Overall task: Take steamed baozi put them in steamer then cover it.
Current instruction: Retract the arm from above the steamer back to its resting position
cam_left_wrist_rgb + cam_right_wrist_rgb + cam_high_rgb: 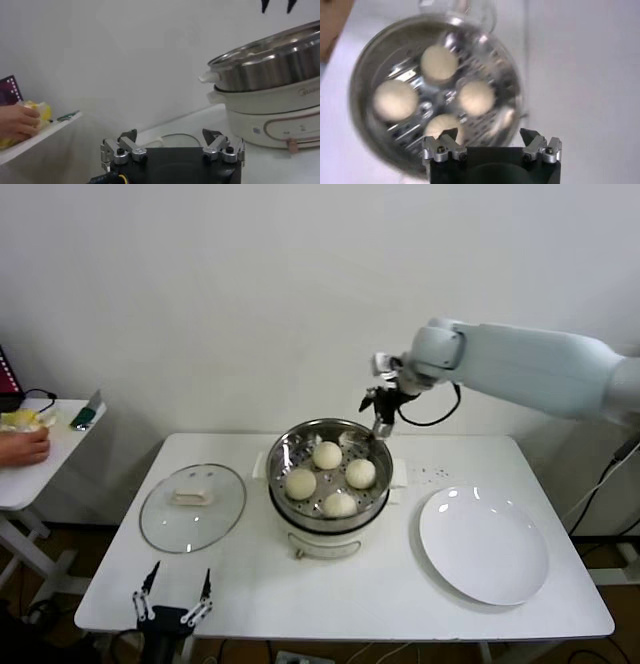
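Note:
The steamer (298,442), a shiny steel pot on a white base, stands mid-table with several cream-white baozi (327,454) on its perforated floor. My right gripper (383,418) hovers open and empty just above the pot's far right rim. In its wrist view the gripper (490,134) looks down on the baozi (439,62) in the steamer (360,100). The glass cover (193,506) lies flat on the table left of the steamer. Near the front edge, in front of the cover, my left gripper (180,574) waits open, also shown as the left gripper (171,135) facing the back wall.
An empty white plate (483,544) lies right of the steamer. A small side table (40,469) stands at the far left with a person's hand (25,446) resting on it. A white wall runs close behind the table.

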